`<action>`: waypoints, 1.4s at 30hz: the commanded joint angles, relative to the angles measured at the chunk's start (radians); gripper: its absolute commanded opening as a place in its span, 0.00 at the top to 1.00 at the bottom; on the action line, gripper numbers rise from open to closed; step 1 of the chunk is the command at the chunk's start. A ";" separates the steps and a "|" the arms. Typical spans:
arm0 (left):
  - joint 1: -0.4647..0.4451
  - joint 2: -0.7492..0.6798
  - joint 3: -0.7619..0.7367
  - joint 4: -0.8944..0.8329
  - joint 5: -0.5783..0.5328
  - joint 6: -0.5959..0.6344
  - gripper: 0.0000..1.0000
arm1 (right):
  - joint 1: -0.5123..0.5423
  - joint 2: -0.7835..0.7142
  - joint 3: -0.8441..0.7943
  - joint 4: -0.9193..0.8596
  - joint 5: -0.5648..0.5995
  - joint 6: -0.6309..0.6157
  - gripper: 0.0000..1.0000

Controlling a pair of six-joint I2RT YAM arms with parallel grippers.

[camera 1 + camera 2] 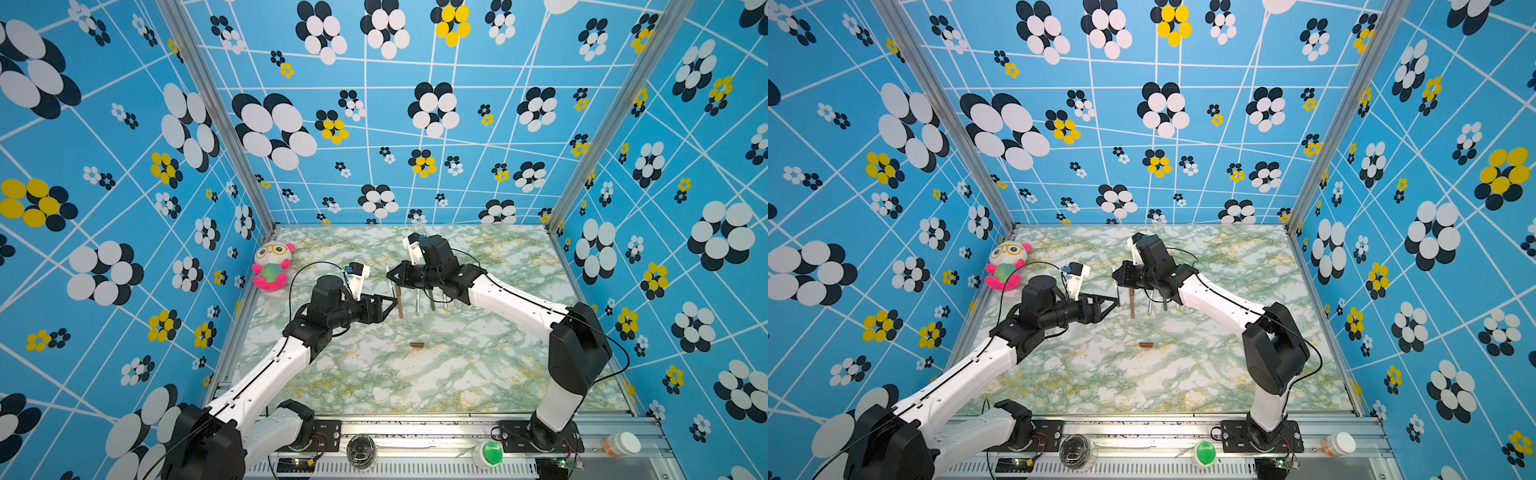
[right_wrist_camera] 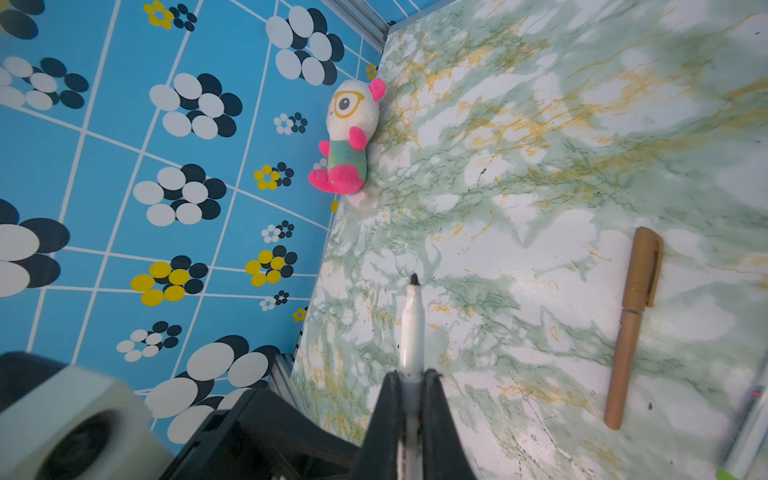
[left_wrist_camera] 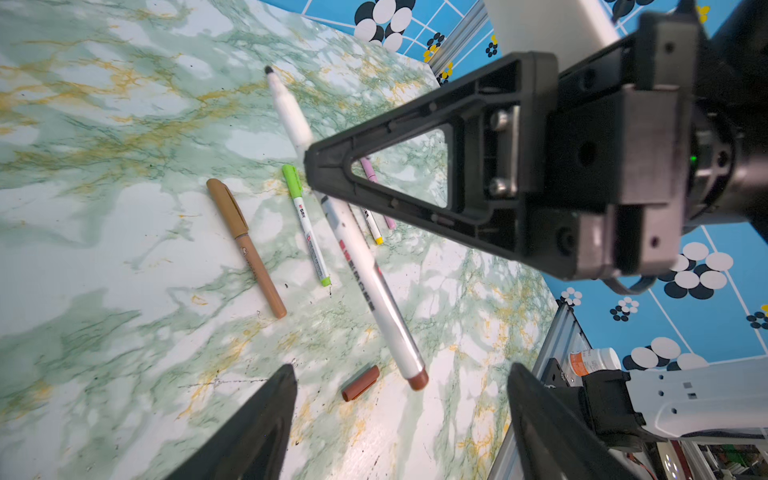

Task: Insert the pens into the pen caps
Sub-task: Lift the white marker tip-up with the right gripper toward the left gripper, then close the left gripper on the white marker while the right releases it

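Observation:
My right gripper [image 2: 411, 374] is shut on a white pen [image 3: 361, 274] with a bare black tip and a reddish-brown end, and holds it above the table. In the left wrist view that pen's reddish-brown end hangs between the fingers [image 3: 270, 415] of my open left gripper [image 3: 401, 370], touching neither. In both top views the grippers [image 1: 390, 276] [image 1: 390, 307] meet mid-table. A reddish-brown pen cap [image 3: 360, 383] [image 1: 417, 344] lies loose nearer the front. A brown capped pen [image 3: 245, 245] [image 2: 631, 324], a lime-capped pen [image 3: 307, 224], a yellow-ended pen [image 3: 372, 226] and a pink pen [image 3: 370, 172] lie beneath.
A plush toy [image 1: 272, 266] [image 2: 349, 137] sits against the left wall at the back. A pill bottle [image 1: 621, 444] and a green button [image 1: 490, 453] stand on the front rail. Patterned blue walls close in three sides of the marble table [image 1: 415, 386].

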 commanded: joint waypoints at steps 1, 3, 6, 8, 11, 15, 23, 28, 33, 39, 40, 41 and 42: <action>-0.005 0.029 0.039 0.072 -0.023 -0.028 0.23 | 0.009 -0.049 -0.023 0.053 -0.034 0.018 1.00; -0.007 0.048 0.047 0.086 -0.028 -0.039 0.27 | 0.013 -0.054 -0.026 0.058 -0.041 0.019 1.00; -0.008 0.078 0.061 0.101 -0.032 -0.052 0.31 | 0.016 -0.059 -0.033 0.066 -0.047 0.021 1.00; -0.011 0.090 0.069 0.108 -0.028 -0.057 0.34 | 0.018 -0.061 -0.037 0.070 -0.048 0.019 1.00; -0.015 0.102 0.078 0.111 -0.031 -0.063 0.42 | 0.020 -0.061 -0.042 0.073 -0.051 0.019 1.00; -0.021 0.113 0.088 0.106 -0.031 -0.066 0.54 | 0.021 -0.067 -0.053 0.085 -0.042 0.019 1.00; -0.025 0.125 0.087 0.104 -0.039 -0.068 0.70 | 0.021 -0.068 -0.058 0.095 -0.041 0.021 1.00; -0.026 0.140 0.085 0.116 -0.036 -0.076 0.76 | 0.021 -0.068 -0.055 0.099 -0.044 0.024 1.00; -0.027 0.138 0.084 0.116 -0.040 -0.078 0.88 | 0.021 -0.070 -0.056 0.098 -0.042 0.021 1.00; -0.027 0.120 0.083 0.089 -0.055 -0.066 1.00 | 0.021 -0.078 -0.057 0.088 -0.032 0.009 1.00; -0.027 0.114 0.083 0.079 -0.062 -0.060 1.00 | 0.021 -0.081 -0.055 0.080 -0.029 0.003 0.96; -0.027 0.108 0.083 0.069 -0.070 -0.056 1.00 | 0.021 -0.084 -0.054 0.072 -0.024 -0.003 0.91; -0.027 0.097 0.083 0.055 -0.085 -0.050 1.00 | 0.021 -0.088 -0.052 0.056 -0.018 -0.011 0.84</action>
